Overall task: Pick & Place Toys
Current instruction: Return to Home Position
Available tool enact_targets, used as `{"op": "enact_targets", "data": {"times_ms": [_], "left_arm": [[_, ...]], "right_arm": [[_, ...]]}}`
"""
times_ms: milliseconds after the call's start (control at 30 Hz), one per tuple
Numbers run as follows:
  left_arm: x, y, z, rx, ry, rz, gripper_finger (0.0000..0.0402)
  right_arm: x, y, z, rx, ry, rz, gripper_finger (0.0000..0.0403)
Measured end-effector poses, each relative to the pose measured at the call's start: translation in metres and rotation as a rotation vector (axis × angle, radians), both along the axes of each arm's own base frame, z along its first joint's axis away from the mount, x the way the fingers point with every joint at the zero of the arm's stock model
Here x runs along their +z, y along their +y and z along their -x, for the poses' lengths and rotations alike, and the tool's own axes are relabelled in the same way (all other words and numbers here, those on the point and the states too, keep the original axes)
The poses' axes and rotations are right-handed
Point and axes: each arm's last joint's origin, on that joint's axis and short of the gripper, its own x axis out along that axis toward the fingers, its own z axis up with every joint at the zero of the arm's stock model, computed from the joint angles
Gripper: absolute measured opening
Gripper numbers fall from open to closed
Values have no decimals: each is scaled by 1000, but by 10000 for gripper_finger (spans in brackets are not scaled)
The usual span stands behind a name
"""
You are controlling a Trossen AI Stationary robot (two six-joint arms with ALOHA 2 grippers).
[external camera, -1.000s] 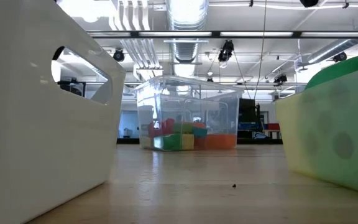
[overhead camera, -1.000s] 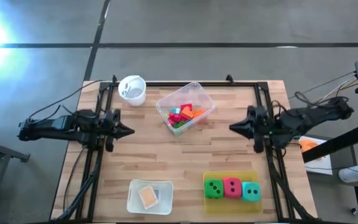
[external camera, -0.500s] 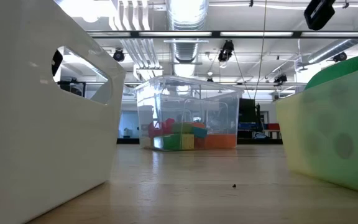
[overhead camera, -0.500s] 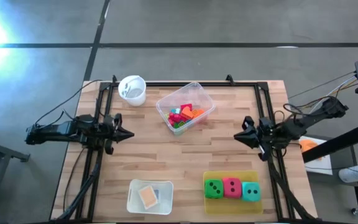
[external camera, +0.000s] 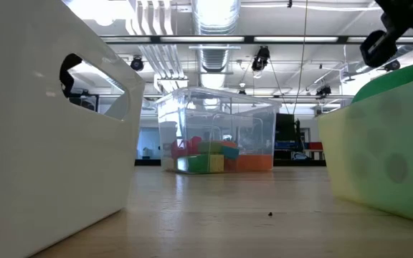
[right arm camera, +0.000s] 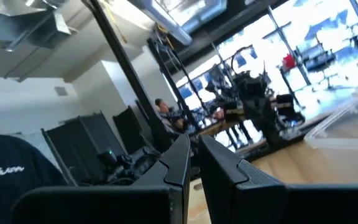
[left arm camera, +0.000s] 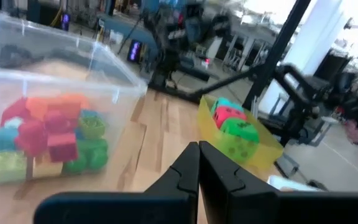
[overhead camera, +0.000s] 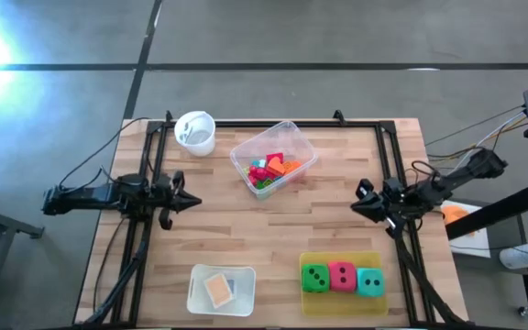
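Several small red, green, orange and blue blocks (overhead camera: 269, 170) lie in a clear tub (overhead camera: 302, 139) at the table's far middle; they also show in the left wrist view (left arm camera: 48, 138). Three dotted dice, green (overhead camera: 315, 277), red (overhead camera: 342, 275) and teal (overhead camera: 369, 281), sit in a yellow tray (overhead camera: 339, 258) at the near right. A flat orange tile (overhead camera: 218, 291) lies in a white tray (overhead camera: 196, 278) at the near left. My left gripper (overhead camera: 195, 201) is shut and empty at the table's left. My right gripper (overhead camera: 355, 208) is shut and empty at the right.
A white cup (overhead camera: 195, 131) stands at the far left of the table. Black frame rails (overhead camera: 145, 229) run along the table's left and right sides. Bare wood lies between the tub and the two near trays.
Both arms have come down, the left almost straight, the right also a little toward the near edge. Both stay shut. The toys have not moved.
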Motion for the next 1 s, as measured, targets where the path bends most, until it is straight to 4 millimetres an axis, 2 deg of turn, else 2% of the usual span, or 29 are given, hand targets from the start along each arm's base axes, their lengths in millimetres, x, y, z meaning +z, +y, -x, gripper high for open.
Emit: {"op": "enact_targets", "data": {"times_ms": [67,367,567,733,1000], "left_arm": [[-1,0,-1,0,-19,-5,13],[-2,2,-2,72,-23,-54,13],[-2,2,-2,72,-21,-54,13],[-2,2,-2,72,-20,-57,13],[-2,2,-2,72,-19,-57,13]], "right_arm": [[-7,-1,2,-12,-21,17,30],[-12,-5,3,-89,9,206,30],[-18,-4,1,-152,24,484,30],[-19,-3,0,-189,16,650,30],[-21,-3,-1,-200,19,724,30]]}}
